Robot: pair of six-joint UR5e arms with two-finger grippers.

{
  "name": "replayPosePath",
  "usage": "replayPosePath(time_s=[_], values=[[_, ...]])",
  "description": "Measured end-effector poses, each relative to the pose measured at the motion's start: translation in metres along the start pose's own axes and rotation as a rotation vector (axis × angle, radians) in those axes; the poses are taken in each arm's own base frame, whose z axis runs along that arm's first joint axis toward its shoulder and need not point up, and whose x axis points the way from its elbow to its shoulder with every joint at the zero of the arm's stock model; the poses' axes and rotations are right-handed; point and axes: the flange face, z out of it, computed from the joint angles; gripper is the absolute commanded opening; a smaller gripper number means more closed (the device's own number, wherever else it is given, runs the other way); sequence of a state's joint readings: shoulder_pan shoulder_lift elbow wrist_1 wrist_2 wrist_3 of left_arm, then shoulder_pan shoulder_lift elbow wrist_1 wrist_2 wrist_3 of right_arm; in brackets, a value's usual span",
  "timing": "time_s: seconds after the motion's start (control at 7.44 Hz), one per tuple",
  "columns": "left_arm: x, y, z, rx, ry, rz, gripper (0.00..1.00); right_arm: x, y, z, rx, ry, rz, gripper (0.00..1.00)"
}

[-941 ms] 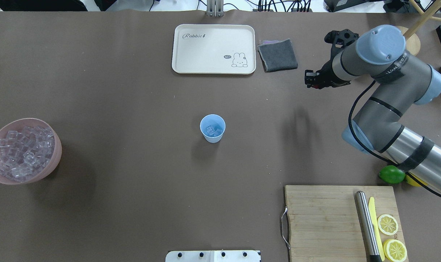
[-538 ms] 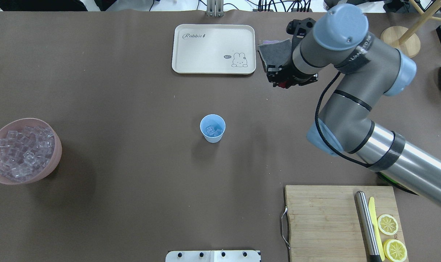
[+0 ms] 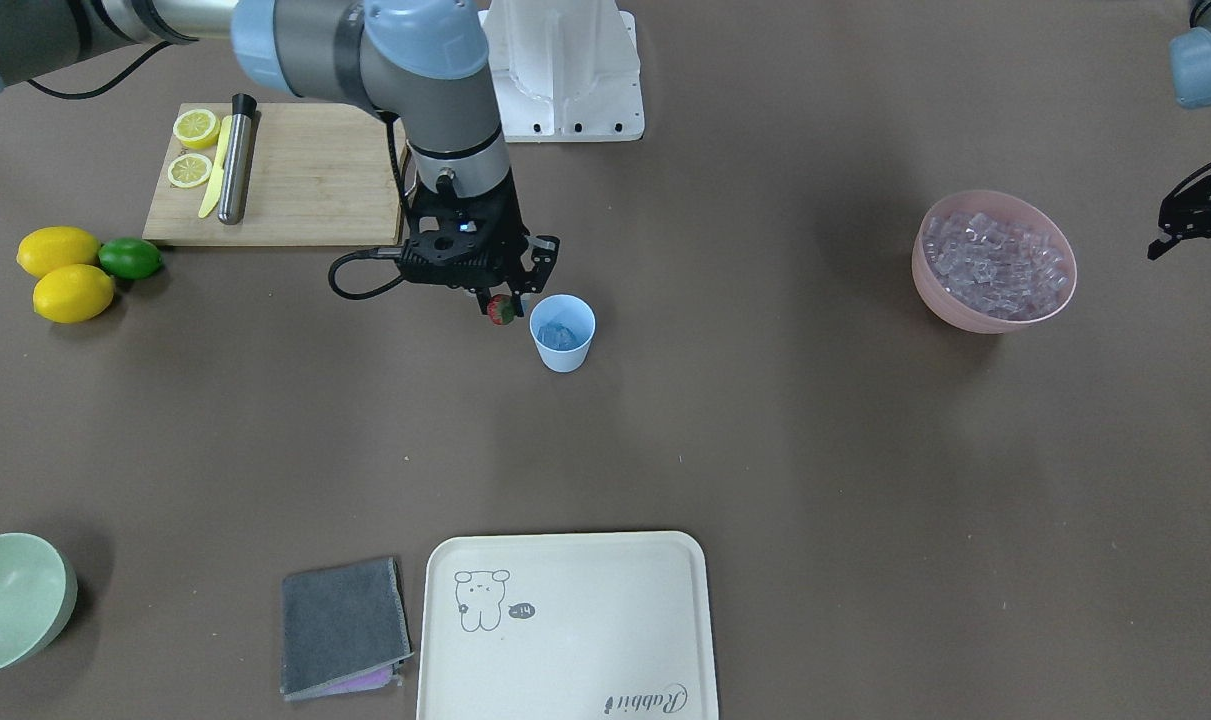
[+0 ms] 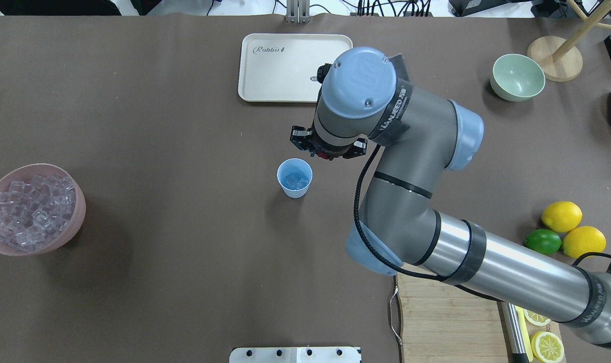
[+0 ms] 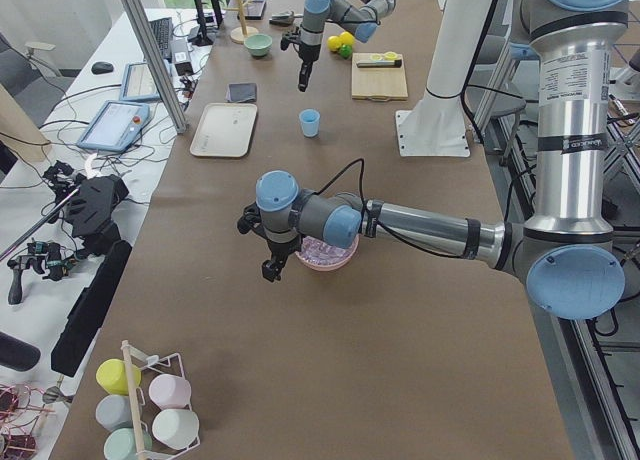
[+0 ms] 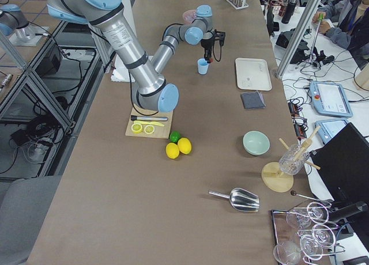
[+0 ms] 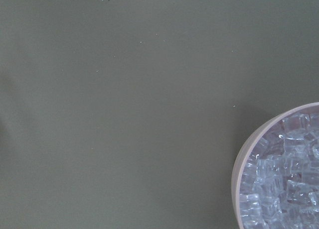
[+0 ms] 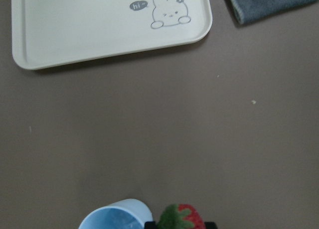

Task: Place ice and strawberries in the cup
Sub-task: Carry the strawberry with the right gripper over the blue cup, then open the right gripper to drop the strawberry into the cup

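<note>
Right gripper (image 3: pixel 503 300): clamped on small red strawberry with green cap (image 8: pixel 180 218). It has moved from by the grey folded cloth (image 3: pixel 343 625) to just beside the light blue plastic tumbler (image 4: pixel 294 177). Clear ice cubes (image 4: pixel 296 180) lie inside the tumbler, unchanged. Left gripper (image 5: pixel 269 271): near the pink bowl (image 3: pixel 965 315); its jaws are wide apart.

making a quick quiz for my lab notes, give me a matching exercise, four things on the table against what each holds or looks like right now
Things:
1. strawberry
2. cup
3. pink bowl
4. tray

States:
a. heaped with ice
b. cream, with a rabbit drawing
c. gripped by the right gripper, above the table
d. light blue, a little ice inside

Pairs: 1-c, 2-d, 3-a, 4-b
</note>
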State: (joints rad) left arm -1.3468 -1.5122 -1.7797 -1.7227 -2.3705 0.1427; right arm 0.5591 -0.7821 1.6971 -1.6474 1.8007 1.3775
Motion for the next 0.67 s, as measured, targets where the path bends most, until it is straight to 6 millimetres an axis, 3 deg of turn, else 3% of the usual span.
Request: replayPosePath(time_s=[0.4,0.54,0.67], values=[[0.0,0.001,0.0,-0.001,0.0,-0.001,0.99,-0.042,0.014,0.026,0.019,0.042,0.035,0.0],[0.0,0.001,0.0,-0.001,0.001,-0.001,0.99,-0.047,0.018,0.031,0.018,0.047,0.036,0.33],[0.0,0.001,0.0,-0.001,0.001,-0.001,0.99,-0.05,0.024,0.034,0.013,0.047,0.032,0.88]])
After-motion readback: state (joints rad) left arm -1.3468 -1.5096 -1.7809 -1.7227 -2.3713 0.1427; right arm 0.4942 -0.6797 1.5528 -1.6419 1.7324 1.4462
